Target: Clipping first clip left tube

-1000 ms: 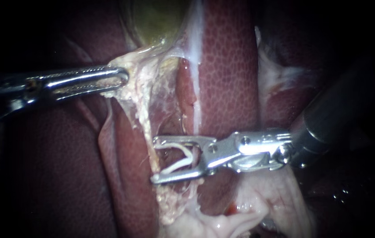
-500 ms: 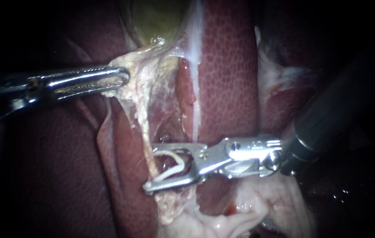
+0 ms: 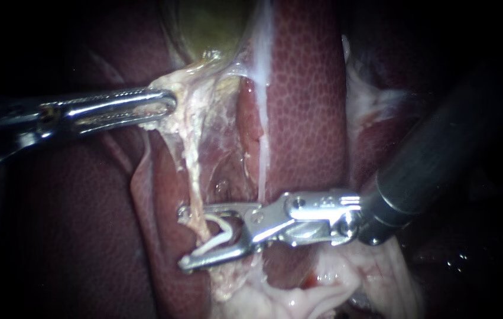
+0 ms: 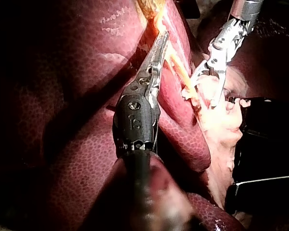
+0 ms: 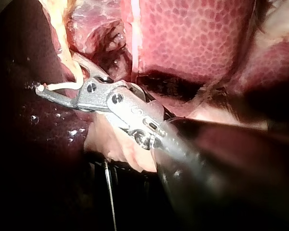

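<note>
The left tube [image 3: 194,183] is a thin pale strand running down from the gallbladder [image 3: 210,23] across the liver [image 3: 304,88]. My right instrument [image 3: 184,237] comes in from the right. Its jaws stand wide apart and hold an open white clip [image 3: 221,230] between them. The tube passes between the jaws, in front of the clip's mouth. In the right wrist view the clip [image 5: 62,86] lies just under the tube [image 5: 67,53]. My left instrument [image 3: 165,106] is shut on pale tissue below the gallbladder and holds it toward the left; the left wrist view shows these jaws [image 4: 159,48] together.
A second whitish strand, the right tube [image 3: 261,165], runs down beside the left one and ends behind the right instrument's hinge. Pale fatty tissue [image 3: 298,295] bunches below the jaws. Dark liver lobe [image 3: 74,224] fills the left side.
My right instrument has slid to the left with the clip. Its jaws, which ended just short of the left tube, now reach past it on both sides. The left instrument holds still.
</note>
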`<action>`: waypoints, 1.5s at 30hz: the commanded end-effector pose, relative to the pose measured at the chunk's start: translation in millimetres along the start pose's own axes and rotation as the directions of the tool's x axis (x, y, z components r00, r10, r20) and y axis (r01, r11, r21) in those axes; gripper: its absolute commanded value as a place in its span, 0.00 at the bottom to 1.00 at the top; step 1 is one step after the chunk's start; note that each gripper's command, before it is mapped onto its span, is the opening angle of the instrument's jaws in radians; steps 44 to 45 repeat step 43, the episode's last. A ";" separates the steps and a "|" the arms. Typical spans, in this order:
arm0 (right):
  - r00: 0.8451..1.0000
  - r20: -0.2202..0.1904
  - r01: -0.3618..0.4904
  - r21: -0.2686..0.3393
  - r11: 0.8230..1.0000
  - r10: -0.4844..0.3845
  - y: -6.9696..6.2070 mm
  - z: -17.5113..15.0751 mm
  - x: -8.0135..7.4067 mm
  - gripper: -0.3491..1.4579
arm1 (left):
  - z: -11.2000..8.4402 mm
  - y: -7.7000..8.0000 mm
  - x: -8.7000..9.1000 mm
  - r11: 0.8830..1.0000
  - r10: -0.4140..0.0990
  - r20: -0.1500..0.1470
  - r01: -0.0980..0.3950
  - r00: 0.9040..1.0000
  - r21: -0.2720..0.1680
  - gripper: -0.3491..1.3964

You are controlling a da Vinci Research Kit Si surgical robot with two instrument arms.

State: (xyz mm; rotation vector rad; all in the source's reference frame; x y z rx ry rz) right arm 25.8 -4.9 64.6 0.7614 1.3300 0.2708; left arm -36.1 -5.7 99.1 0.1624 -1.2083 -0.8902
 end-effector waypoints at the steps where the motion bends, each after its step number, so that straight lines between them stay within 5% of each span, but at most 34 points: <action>1: 1.000 -0.004 -0.004 -0.002 1.000 0.004 0.1 0.1 0.0 0.53 | 0.0 0.0 0.0 1.000 0.001 0.000 -0.001 1.000 0.000 0.00; 19: 1.000 -0.006 -0.012 0.002 1.000 0.012 0.7 0.6 -0.4 0.49 | 0.0 -0.1 0.0 1.000 0.001 0.000 -0.001 1.000 0.000 0.00; 21: 1.000 -0.006 -0.021 0.032 0.999 0.021 0.8 0.2 -0.6 0.37 | 0.0 -0.1 0.0 1.000 0.001 0.000 -0.001 1.000 0.000 0.00; 24: 0.998 0.028 -0.063 0.050 0.997 0.062 0.6 -0.7 -0.7 0.00 | -0.1 -0.1 0.0 1.000 0.001 0.000 -0.001 1.000 0.000 0.00; 45: 0.997 0.032 -0.073 0.051 0.996 0.072 0.7 -0.9 -0.9 0.00 | -0.1 -0.1 0.0 1.000 0.001 0.000 -0.001 1.000 0.000 0.00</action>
